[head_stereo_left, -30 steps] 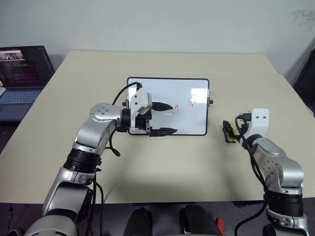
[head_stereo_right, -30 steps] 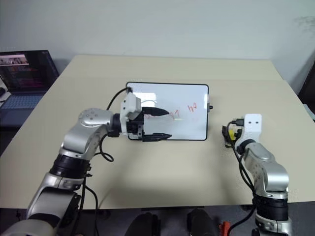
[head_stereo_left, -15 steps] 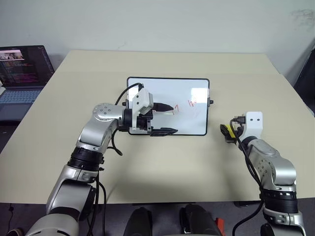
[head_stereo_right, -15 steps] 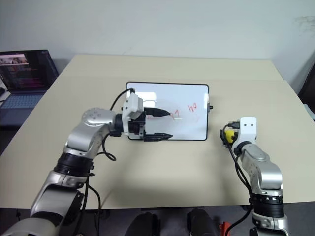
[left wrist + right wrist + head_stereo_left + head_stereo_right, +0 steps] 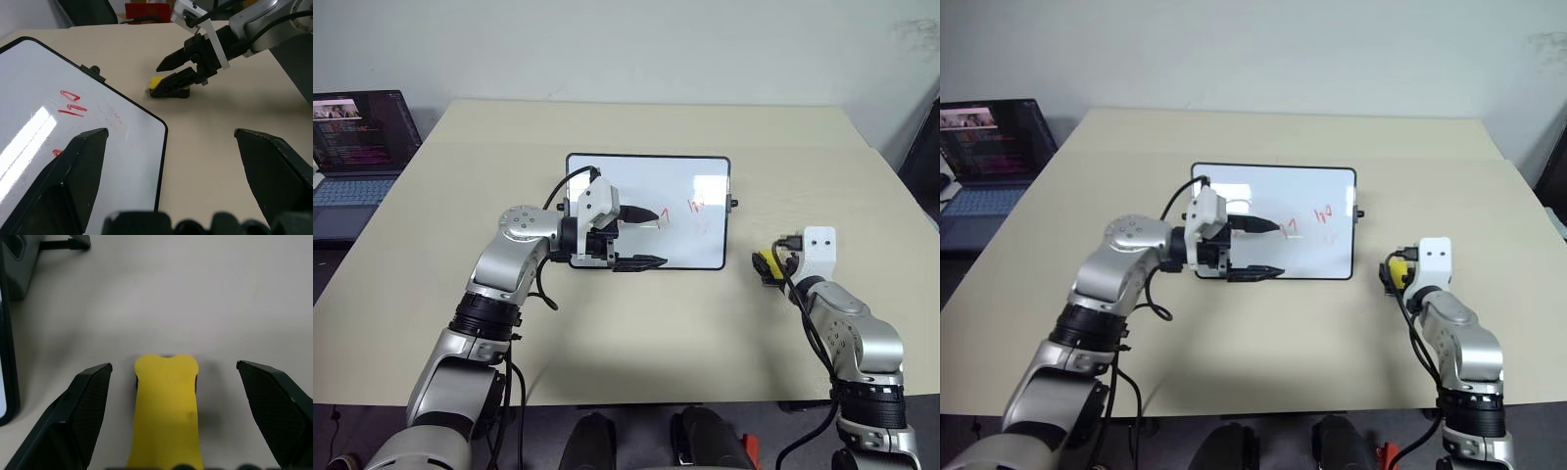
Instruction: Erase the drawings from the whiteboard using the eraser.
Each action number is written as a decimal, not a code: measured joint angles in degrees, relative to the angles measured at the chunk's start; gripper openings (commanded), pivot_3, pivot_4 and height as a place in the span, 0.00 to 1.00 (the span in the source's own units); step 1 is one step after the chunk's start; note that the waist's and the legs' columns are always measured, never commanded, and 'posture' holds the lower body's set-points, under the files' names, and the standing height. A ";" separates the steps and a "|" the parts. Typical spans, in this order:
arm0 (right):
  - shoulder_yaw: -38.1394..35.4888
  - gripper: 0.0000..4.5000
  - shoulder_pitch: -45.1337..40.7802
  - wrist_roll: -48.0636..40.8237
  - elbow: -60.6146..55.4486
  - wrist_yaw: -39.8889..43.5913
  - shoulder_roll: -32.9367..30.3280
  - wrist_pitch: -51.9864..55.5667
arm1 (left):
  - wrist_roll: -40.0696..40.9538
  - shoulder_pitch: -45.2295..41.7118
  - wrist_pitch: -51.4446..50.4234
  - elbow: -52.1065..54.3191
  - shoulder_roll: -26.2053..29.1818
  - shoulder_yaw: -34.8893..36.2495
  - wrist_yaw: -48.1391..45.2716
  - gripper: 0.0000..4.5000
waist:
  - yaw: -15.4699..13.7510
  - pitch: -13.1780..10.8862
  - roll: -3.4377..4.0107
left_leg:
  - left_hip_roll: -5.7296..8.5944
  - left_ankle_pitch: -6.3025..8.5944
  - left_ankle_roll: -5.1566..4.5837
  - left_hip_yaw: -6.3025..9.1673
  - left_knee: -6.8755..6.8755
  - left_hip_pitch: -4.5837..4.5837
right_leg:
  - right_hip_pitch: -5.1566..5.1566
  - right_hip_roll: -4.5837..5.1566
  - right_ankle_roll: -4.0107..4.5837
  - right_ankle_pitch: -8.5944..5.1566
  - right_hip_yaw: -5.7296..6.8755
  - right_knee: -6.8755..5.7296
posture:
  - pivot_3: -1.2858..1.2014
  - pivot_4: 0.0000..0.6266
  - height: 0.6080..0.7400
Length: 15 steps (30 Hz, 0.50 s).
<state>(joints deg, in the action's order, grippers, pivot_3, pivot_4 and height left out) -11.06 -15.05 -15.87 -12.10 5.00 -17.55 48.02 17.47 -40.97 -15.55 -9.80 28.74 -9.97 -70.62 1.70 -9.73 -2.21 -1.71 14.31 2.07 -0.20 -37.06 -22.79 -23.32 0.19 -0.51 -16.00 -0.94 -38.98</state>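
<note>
On the beige table (image 5: pixel 636 333), the whiteboard (image 5: pixel 695 245) is lying flat with red drawings (image 5: pixel 695 205); the left gripper (image 5: pixel 641 237) is hovering over it, fingers spread, empty. Just right, the right gripper (image 5: pixel 168 73) is straddling the eraser (image 5: pixel 166 411), fingers wide apart, not clamping.

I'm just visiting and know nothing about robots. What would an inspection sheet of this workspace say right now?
Surface: beige table, bare around the board.
Job's things: whiteboard lies flat mid-table; red drawings on its right part, not erased; yellow eraser lies on the table to the right of the board.
Clutter: nothing seen on the table.
Grippers: left gripper open over the board's near edge, holding nothing; right gripper open, its fingers either side of the eraser, not closed on it.
Cables: black cables along both arms, one looping by the left wrist.
Surroundings: open laptop on a lower surface at far left; pale wall behind.
</note>
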 measured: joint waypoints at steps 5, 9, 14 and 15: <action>-0.11 0.79 0.26 0.00 0.03 0.20 0.03 0.19 | -0.05 0.01 0.00 0.01 0.00 0.00 0.03 1.00 | 0.02 0.00 0.00 | 0.00 0.00 0.00 0.00 0.00 0.01 | 0.00 0.00 0.00 0.00 0.01 -0.01 | 0.52 0.24 1.00; -0.11 0.46 0.26 0.03 0.26 0.16 0.33 0.18 | -0.10 0.01 -0.01 0.01 0.00 0.00 0.08 1.00 | 0.02 0.00 0.00 | 0.00 0.00 0.00 0.00 0.00 0.01 | 0.00 0.00 0.00 0.00 -0.01 0.00 | 0.52 0.24 1.00; -0.08 0.28 0.21 0.11 0.41 0.16 0.57 -0.01 | -0.11 0.02 -0.02 0.02 0.01 0.01 0.18 1.00 | 0.02 0.00 0.00 | 0.00 0.00 0.00 0.00 -0.01 0.01 | 0.00 0.00 0.00 0.00 0.00 -0.01 | 0.52 0.24 1.00; -0.08 0.28 0.20 0.11 0.42 0.17 0.57 -0.03 | -0.11 0.02 -0.03 0.02 0.01 0.01 0.20 1.00 | 0.02 0.00 0.00 | 0.00 0.00 0.00 0.00 -0.01 0.01 | 0.00 0.00 0.00 0.00 0.00 -0.01 | 0.52 0.24 1.00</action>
<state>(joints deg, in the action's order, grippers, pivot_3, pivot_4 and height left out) -11.14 -14.84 -15.75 -11.69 5.16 -16.98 47.99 17.35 -40.95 -15.58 -9.78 28.75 -9.96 -70.42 1.71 -9.73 -2.21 -1.71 14.31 2.07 -0.20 -37.07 -22.78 -23.32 0.19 -0.51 -15.99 -0.94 -38.98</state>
